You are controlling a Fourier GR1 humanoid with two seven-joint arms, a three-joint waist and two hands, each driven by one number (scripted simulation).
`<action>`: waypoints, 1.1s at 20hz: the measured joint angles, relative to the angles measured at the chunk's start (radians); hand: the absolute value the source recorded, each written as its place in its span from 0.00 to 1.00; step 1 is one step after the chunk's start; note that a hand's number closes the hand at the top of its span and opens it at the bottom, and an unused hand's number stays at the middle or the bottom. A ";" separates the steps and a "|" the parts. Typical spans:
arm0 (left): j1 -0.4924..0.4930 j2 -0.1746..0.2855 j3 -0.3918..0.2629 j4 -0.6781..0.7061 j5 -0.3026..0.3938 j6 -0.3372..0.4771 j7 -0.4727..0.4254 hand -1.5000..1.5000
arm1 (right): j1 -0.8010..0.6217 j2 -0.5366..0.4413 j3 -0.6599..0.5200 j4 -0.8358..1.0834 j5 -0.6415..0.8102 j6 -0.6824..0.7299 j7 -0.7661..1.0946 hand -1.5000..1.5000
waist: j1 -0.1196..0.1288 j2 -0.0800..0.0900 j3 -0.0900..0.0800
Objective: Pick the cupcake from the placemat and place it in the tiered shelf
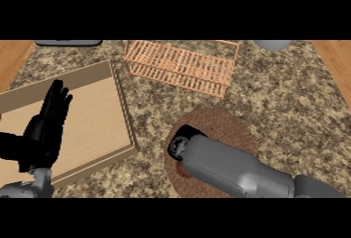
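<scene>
A round brown woven placemat [226, 123] lies on the speckled counter at centre right. My right forearm reaches across it from the lower right, and my right hand [179, 145] points down at the mat's left part; only its black back shows. The cupcake is not visible and may be hidden under that hand and forearm. The tiered shelf [182, 65], an orange wire rack, stands at the back centre, well beyond the mat. My left hand [47, 128] rests open at the left, fingers up, holding nothing.
A large shallow wooden tray with raised sides lies at the left under my left hand. A dark grey object [68, 42] sits at the back left edge and a pale rounded one [274, 44] at the back right. Wood strips border both sides.
</scene>
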 measured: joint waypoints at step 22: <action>-0.045 -0.021 -0.030 0.036 -0.012 -0.017 0.006 0.50 | -0.070 0.069 -0.482 -0.117 0.055 -1.190 0.594 1.00 | 0.044 0.014 -0.006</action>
